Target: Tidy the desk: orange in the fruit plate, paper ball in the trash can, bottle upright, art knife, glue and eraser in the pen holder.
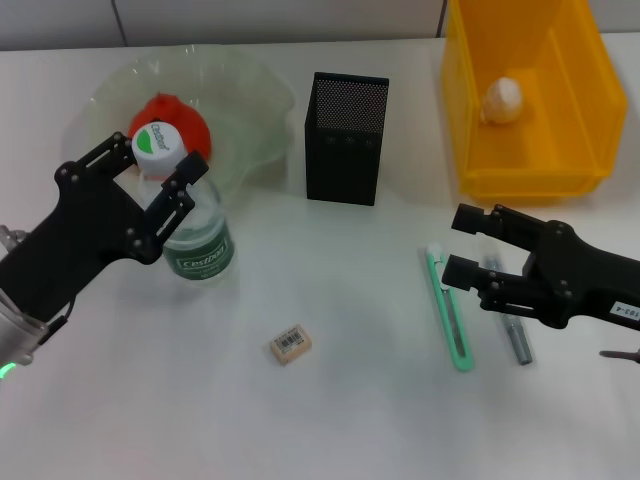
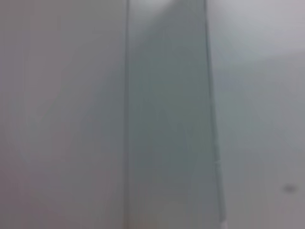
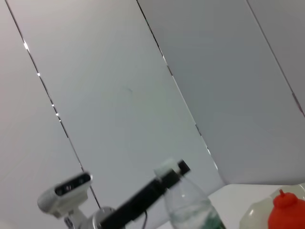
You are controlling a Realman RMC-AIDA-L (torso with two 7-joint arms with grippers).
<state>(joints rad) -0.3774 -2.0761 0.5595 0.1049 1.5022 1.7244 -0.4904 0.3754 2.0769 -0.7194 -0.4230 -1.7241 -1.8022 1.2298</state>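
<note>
Bottle [image 1: 195, 235] is up straight at the white desk [image 1: 330, 400], and my left gripper [image 1: 158, 172] is around its neck, one finger on each side of the white and green cap [image 1: 153, 141]. The fingers are right by the neck, but I cannot tell if they squeeze it or just sit beside it. My left wrist camera shows only grey blur, so it is no help.

Behind the bottle is the clear fruit plate [image 1: 250, 90]. Something orange-red [image 1: 170, 120] lies in it, partly hidden by the cap and my fingers.

The black pen holder [image 1: 345, 140] stands in the middle. The paper ball [image 1: 502, 100] lies in the yellow bin [image 1: 530, 170].

My right gripper [image 1: 462, 245] is well above the desk with its fingers spread apart and nothing between them. Below it lie a long green knife [image 1: 447, 310] and a grey stick [image 1: 515, 335]. My gripper covers the top part of the stick, so I cannot tell what it is. The small eraser [image 1: 290, 343] lies alone near the front
</note>
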